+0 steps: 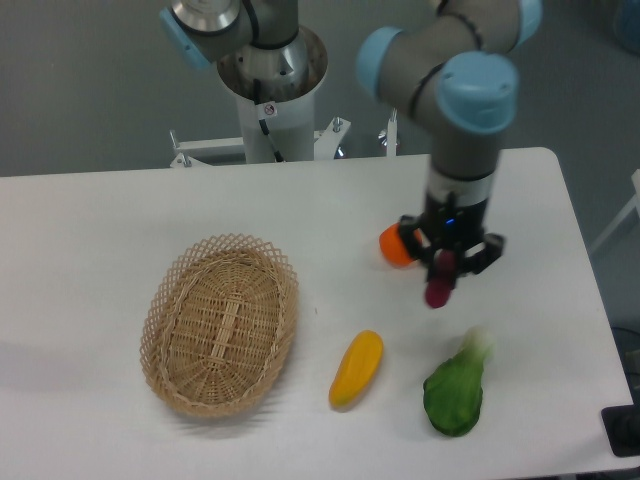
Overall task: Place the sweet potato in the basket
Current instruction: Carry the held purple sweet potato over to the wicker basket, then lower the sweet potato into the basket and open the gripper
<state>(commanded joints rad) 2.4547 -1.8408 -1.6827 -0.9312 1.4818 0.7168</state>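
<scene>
The magenta-purple sweet potato (437, 291) lies roughly level in my gripper (443, 272), which is shut around its middle and holds it high above the white table, right of centre. The fingers are partly hidden by the dark gripper body. The oval tan wicker basket (172, 300) sits on the table at the lower left, well to the left of the gripper, and holds nothing.
A round orange fruit (395, 246) lies just left of the gripper, partly behind it. A yellow-orange oblong vegetable (356, 368) lies between basket and gripper, nearer the front. A green leafy vegetable (456, 393) lies below the gripper. The robot base (272, 90) stands at the back.
</scene>
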